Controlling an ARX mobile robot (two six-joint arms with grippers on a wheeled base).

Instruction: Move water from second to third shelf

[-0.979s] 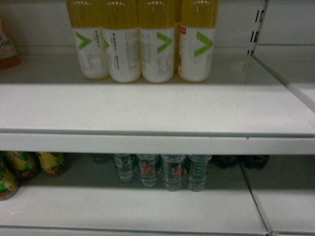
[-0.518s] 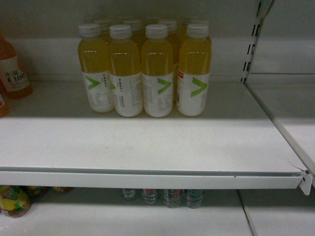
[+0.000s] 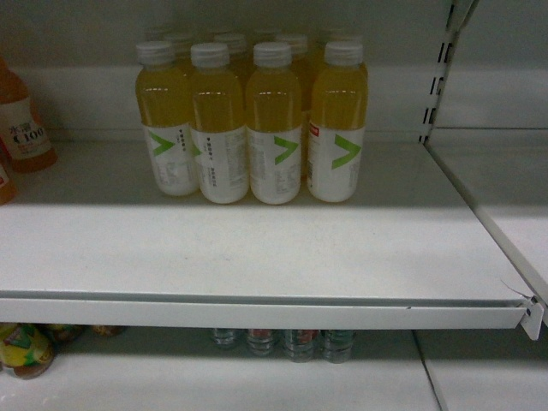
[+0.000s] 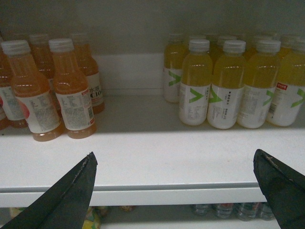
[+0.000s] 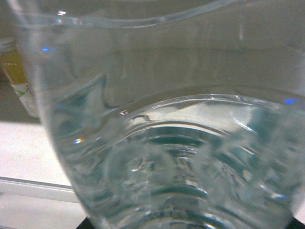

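A clear ribbed water bottle (image 5: pixel 171 143) fills the right wrist view, pressed close to the camera. My right gripper's fingers are hidden behind it apart from dark slivers at the bottom corners, so it appears shut on this bottle. More water bottles (image 3: pixel 282 342) stand in a row on the lower shelf, their bases showing under the upper shelf's front lip (image 3: pixel 257 312); the same row of water bottles (image 4: pixel 228 210) shows in the left wrist view. My left gripper (image 4: pixel 174 152) hangs open and empty in front of the upper shelf (image 4: pixel 143 157). Neither gripper shows in the head view.
Several yellow juice bottles (image 3: pixel 257 128) with white labels stand at the back of the upper shelf. Orange drink bottles (image 4: pixel 52 90) stand to their left. Colourful bottles (image 3: pixel 26 347) sit at the lower left. A slotted upright (image 3: pixel 437 77) and a neighbouring shelf (image 3: pixel 505 180) lie to the right.
The head view has risen: a second ago it showed more of the lower shelf's water bottles, now mostly the upper shelf. Nothing has moved over the last half second.
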